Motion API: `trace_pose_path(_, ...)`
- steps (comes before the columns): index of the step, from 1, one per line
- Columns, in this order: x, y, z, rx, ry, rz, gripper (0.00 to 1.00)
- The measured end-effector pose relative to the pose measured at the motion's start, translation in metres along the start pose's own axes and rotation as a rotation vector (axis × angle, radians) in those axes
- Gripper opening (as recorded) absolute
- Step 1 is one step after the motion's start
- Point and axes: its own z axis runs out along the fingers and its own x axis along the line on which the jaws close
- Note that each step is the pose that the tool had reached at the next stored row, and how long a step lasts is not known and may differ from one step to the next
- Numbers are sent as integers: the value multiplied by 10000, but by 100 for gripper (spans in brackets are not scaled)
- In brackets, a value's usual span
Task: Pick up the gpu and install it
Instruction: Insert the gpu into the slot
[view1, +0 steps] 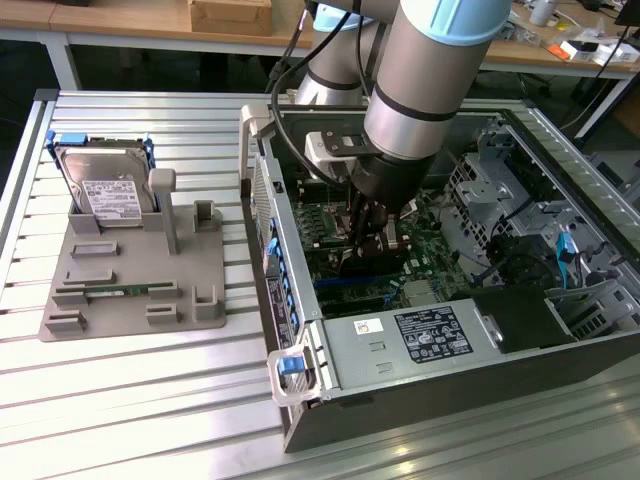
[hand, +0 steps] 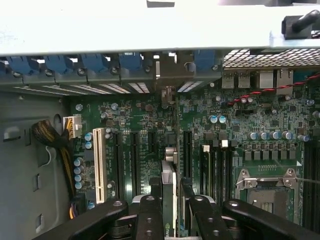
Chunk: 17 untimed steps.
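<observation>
The gpu (hand: 168, 182) is a thin dark card seen edge-on, held upright between my two black fingers (hand: 150, 215). My gripper (hand: 172, 202) is shut on it. The card hangs low over the green motherboard (hand: 250, 120), among the long black expansion slots (hand: 134, 160), and it points toward the case's rear bracket openings (hand: 167, 92). In the exterior view my gripper (view1: 366, 232) reaches down inside the open computer case (view1: 300, 330), with the gpu (view1: 362, 256) a dark shape under it. I cannot tell whether the card's edge touches a slot.
A white slot (hand: 100, 165) and a cable bundle (hand: 50, 140) lie to one side of the card, and the processor socket (hand: 265, 192) lies to the other. On the exterior view's left, a grey fixture (view1: 130, 300) holds a hard drive (view1: 105, 185) and a green memory stick (view1: 110, 291). The power supply (view1: 420, 335) and drive cages (view1: 490, 190) crowd the case.
</observation>
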Motion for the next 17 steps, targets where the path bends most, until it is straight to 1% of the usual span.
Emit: trace_pose_path(17, -1, 0, 25, 2, -4, -2, 25)
